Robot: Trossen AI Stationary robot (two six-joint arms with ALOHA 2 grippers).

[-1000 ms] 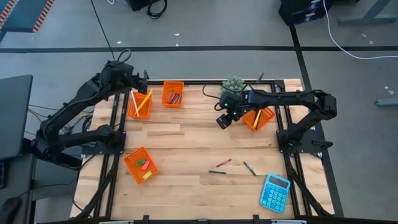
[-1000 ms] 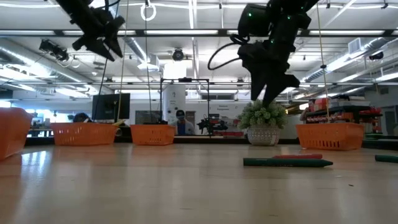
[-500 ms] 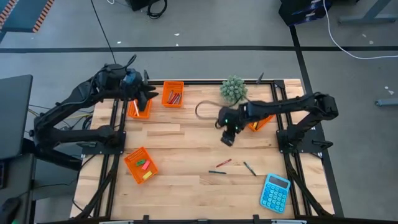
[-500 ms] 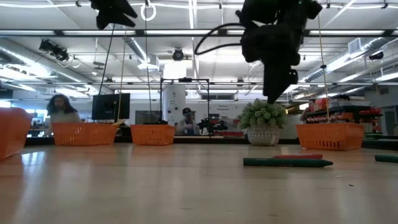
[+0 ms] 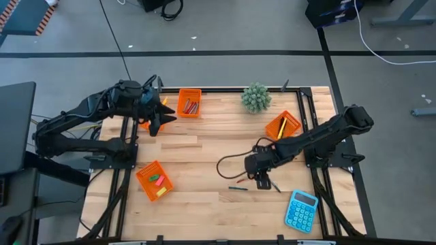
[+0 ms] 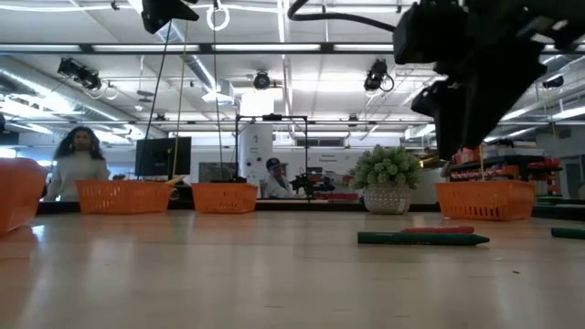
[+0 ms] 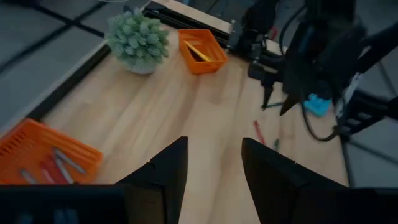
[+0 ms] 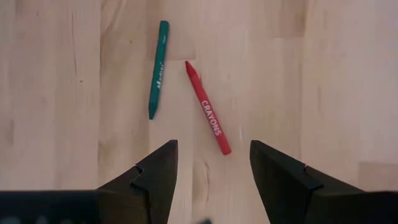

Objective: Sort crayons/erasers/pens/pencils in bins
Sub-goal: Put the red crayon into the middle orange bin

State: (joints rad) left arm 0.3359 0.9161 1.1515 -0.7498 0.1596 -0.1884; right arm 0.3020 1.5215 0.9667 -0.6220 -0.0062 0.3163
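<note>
A green crayon [image 8: 158, 68] and a red crayon [image 8: 208, 107] lie flat on the wooden table, side by side. My right gripper [image 8: 213, 165] hangs open above them, pointing steeply down, its fingers clear of both; in the high view it is at the table's near right [image 5: 262, 178]. A third dark stick [image 5: 274, 184] lies just right of it. My left gripper [image 7: 214, 168] is open with nothing between its fingers, held high at the far left [image 5: 158, 117] over an orange bin [image 6: 123, 196]. Another bin [image 5: 190, 103] holds crayons.
An orange bin with pencils [image 5: 283, 126] stands at the far right, and one with erasers [image 5: 154, 180] at the near left. A potted plant [image 5: 255, 97] is at the far edge, a blue calculator [image 5: 301, 210] at the near right corner. People show in the room behind.
My right gripper has swung from the far right bin toward the table's near edge and sunk, rolling as it went, and now hangs over the crayons. My left gripper has risen and drawn away from the far left bin toward the near edge, turning toward the table's right.
</note>
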